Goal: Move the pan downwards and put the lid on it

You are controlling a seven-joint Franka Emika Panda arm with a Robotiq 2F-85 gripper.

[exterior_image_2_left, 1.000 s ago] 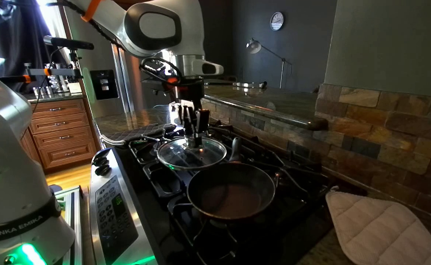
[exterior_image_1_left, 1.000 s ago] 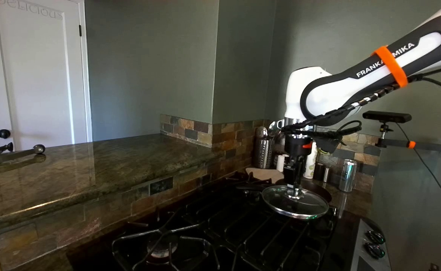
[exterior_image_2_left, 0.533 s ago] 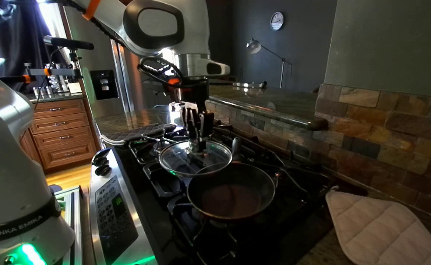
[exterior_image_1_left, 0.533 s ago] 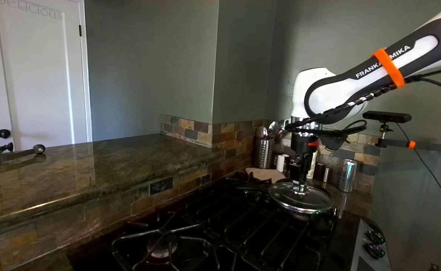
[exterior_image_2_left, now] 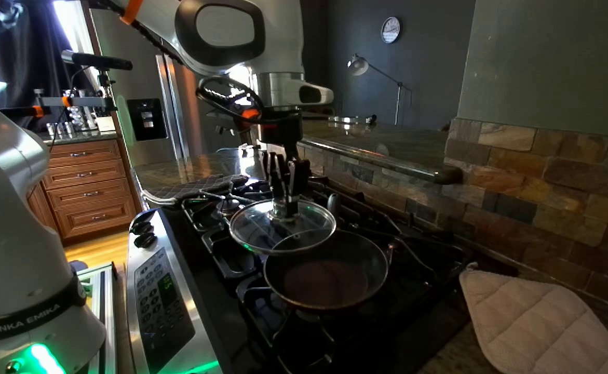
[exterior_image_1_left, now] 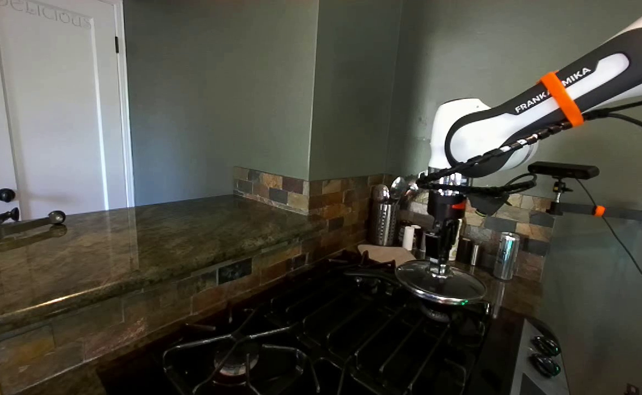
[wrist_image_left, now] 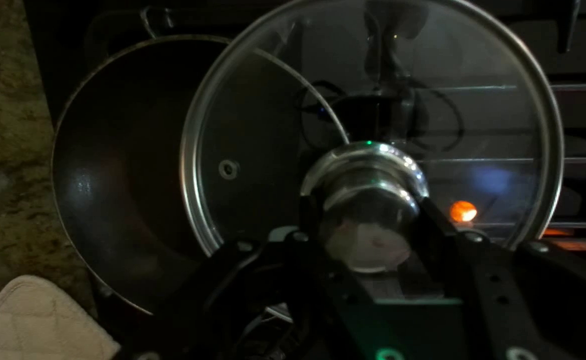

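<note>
Three pieces of writing can be read. DELICIOUS runs along the top of the white door (exterior_image_1_left: 57, 109) in an exterior view. FRANKA EMIKA is printed on the robot's base (exterior_image_2_left: 18, 280) in an exterior view, and again along the arm (exterior_image_1_left: 485, 131), where an orange band (exterior_image_1_left: 562, 99) hides the E. Green digits (exterior_image_2_left: 166, 282) glow on the control panel (exterior_image_2_left: 150, 317) at the front edge of the stove (exterior_image_2_left: 215, 301), too small to read surely; so are the marks on the wall clock (exterior_image_2_left: 390, 29).

The gripper (wrist_image_left: 368, 212) is narrowed to the width of the metal knob (wrist_image_left: 368, 247) on the lid (exterior_image_2_left: 283, 236), with its fingers (wrist_image_left: 440, 232) clasping both sides. The lid thus hangs directly under the tool, over the stove.

The pan (exterior_image_2_left: 329, 283) sits on the stove near the end edge that meets the counter (wrist_image_left: 2, 150), where a pale quilted pot holder (exterior_image_2_left: 537, 322) lies. It is lower than the fingers, apart from them, and to the counter side of the knob. In the wrist view the lid overlaps part of the pan, whose rim shows through the glass; whether they touch I cannot tell. In both exterior views the pan's handle (exterior_image_2_left: 333, 205) reaches past the lid's edge.
</note>
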